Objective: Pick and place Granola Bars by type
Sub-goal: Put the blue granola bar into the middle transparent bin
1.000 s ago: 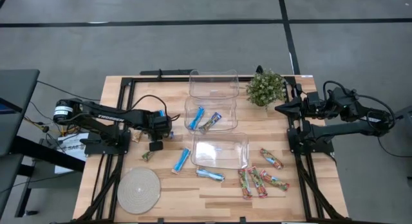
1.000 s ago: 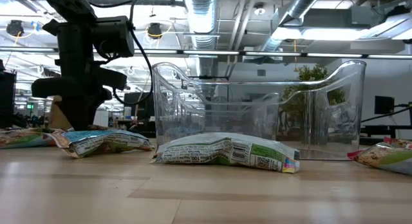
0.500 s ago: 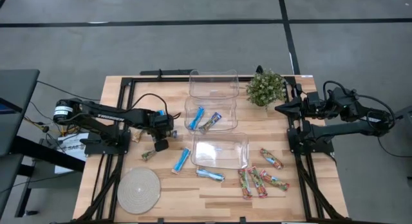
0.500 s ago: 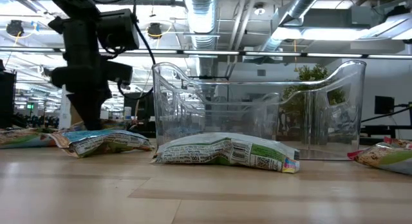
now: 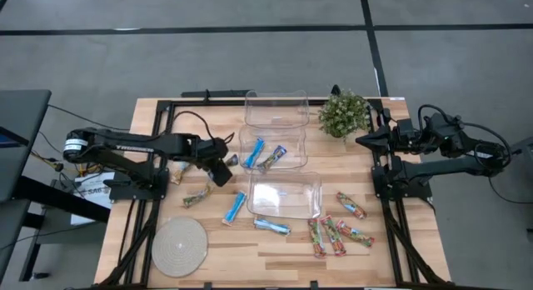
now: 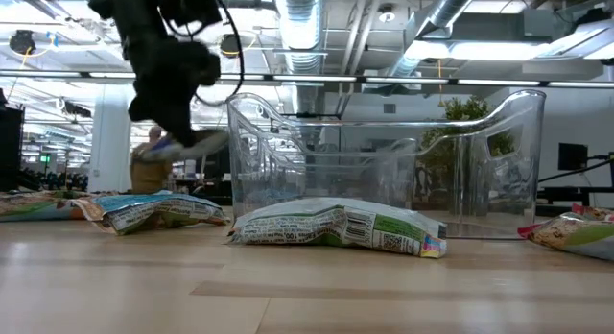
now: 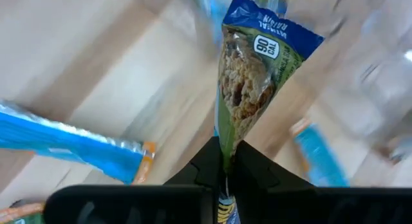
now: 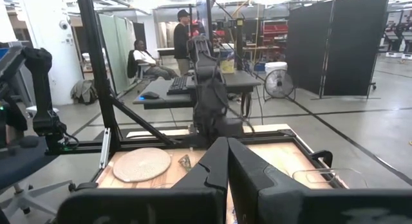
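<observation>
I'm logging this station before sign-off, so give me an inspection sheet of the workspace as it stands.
Surface: wooden table, bars scattered on it.
Job's things: granola bars loose near the front bin; two bars in the middle bin; rear bin holds none.
Clutter: potted plant, round woven mat.
Grippers: left gripper shut on a tan-brown bar, lifted off the table; right gripper shut, parked at the table's right edge.
Cables: black cable looping over the left arm.
Surroundings: people at desks behind.
</observation>
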{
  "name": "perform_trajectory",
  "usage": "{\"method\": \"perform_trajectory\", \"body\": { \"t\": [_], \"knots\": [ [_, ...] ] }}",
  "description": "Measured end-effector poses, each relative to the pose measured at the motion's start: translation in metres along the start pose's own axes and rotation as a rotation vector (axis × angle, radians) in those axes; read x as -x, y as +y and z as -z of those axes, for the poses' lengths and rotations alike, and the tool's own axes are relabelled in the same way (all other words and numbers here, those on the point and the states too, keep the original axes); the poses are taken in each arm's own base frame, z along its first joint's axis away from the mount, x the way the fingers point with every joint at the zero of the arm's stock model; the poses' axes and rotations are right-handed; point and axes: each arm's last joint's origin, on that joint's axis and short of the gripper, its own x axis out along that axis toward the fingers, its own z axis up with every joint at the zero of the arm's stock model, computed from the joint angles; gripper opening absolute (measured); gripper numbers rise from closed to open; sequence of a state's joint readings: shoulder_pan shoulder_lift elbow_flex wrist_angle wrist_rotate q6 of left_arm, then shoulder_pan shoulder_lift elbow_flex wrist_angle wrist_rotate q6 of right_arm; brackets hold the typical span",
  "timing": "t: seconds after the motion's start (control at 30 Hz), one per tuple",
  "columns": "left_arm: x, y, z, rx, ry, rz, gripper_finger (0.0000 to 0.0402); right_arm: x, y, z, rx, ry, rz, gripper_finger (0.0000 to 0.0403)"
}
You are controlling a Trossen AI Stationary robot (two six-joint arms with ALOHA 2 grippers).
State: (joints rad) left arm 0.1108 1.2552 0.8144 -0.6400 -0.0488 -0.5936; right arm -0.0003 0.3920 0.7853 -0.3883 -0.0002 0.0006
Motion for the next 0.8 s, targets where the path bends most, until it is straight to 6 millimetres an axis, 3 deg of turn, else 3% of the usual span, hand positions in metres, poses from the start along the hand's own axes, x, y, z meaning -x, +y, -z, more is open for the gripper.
{"method": "perform_trajectory", "body": {
  "t": [0.5,0.63,0.8],
  "knots": [
    [0.086,-0.001,-0.041,0.24,-0.486,0.067,0.0018,0.0,0.0,0.0,0.0,0.0,0.0,0.0],
    [0.093,-0.004,-0.049,0.295,-0.613,0.081,0.0018,0.0,0.0,0.0,0.0,0.0,0.0,0.0],
    [0.092,-0.006,-0.054,0.309,-0.652,0.094,0.0018,0.0,0.0,0.0,0.0,0.001,0.0,0.0]
  ]
}}
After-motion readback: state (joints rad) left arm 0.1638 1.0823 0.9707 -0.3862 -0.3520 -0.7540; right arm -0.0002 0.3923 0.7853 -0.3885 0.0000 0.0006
